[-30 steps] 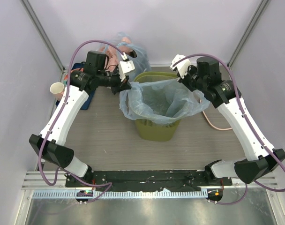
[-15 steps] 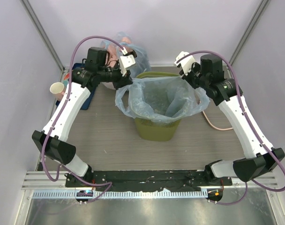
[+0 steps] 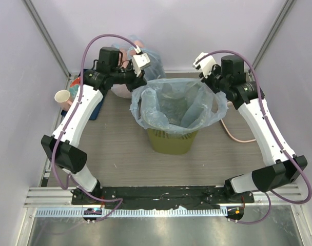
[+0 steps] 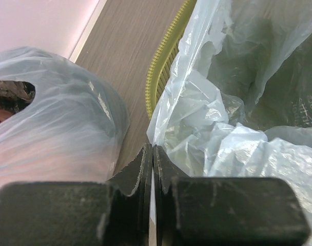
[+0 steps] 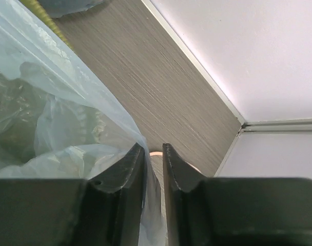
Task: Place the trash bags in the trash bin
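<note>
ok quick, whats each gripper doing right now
left gripper: closed, pinching the edge of the trash bag
right gripper: closed to a narrow gap on the trash bag's other edge

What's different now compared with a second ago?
The left gripper and right gripper, the left still pinching an edge of the bag and the right now slightly open at the other edge, carried it farther back. Its mouth now covers the far rim of the bin, which stayed put.
</note>
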Controlling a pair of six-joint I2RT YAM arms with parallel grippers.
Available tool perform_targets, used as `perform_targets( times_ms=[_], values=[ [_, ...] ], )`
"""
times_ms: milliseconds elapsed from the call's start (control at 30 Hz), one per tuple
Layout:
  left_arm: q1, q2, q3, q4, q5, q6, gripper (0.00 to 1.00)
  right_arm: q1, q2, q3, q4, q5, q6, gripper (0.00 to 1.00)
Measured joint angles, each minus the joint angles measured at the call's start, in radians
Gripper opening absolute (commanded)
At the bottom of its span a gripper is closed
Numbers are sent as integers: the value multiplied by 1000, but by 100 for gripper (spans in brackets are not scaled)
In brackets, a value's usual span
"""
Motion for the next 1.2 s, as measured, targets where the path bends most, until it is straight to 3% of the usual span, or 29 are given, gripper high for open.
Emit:
perform_targets(
  times_ms=[133,933,1067,1100,1133,1200],
  values=[
    [0,24,12,23,-19,-22,0,-20,31,24,6,-16,4,18],
    [5,124,5,61,-119,-214,0,-105,165,39,14,-232,130,17],
    [6,124,-29,56,-128,-246,2,-120,186,39,13,-262,180,41],
    [8,123,-38,56,-129,-260,7,-126,186,39,13,-268,193,45],
    [12,121,-46,53,-127,-269,21,-131,185,39,13,-272,202,49],
    [25,114,-63,53,-116,-295,34,-150,185,48,4,-284,233,56]
  ],
)
